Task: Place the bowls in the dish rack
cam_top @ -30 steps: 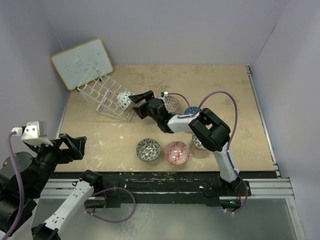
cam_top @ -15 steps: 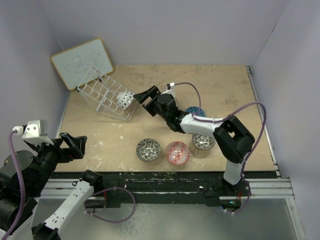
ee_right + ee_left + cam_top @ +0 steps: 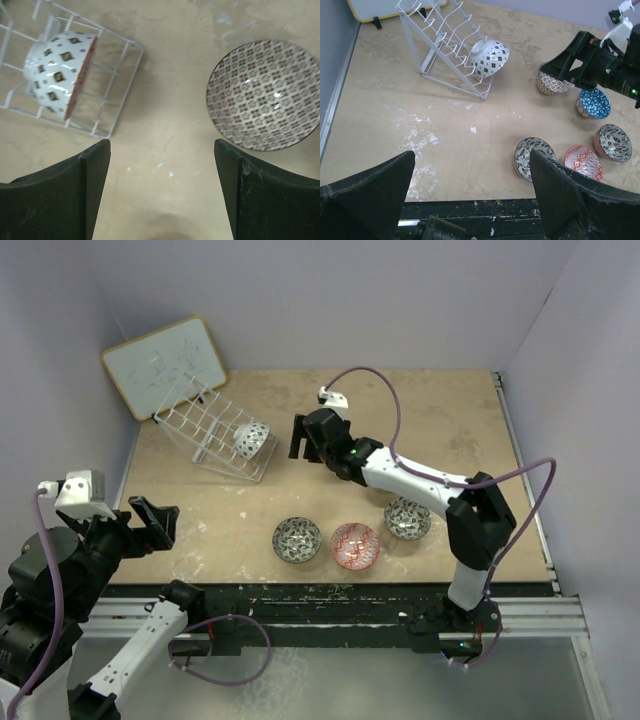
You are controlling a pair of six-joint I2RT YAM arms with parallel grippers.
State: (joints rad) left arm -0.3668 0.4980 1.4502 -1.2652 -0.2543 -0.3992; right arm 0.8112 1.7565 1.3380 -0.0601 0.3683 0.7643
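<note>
Leaning in dish rack (image 3: 442,47), diamond-patterned bowl (image 3: 57,75), right tool (image 3: 162,155) spread apart

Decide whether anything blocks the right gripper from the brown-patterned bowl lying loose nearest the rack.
Nothing visible does. The open right gripper hangs above the table, and the brown-patterned bowl lies just ahead, to one side, with only bare surface between.

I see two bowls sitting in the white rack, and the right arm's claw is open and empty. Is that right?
Not quite. Only one bowl sits in the rack, not two, as the left wrist view shows. The rest is right: the right gripper is open and empty.
</note>
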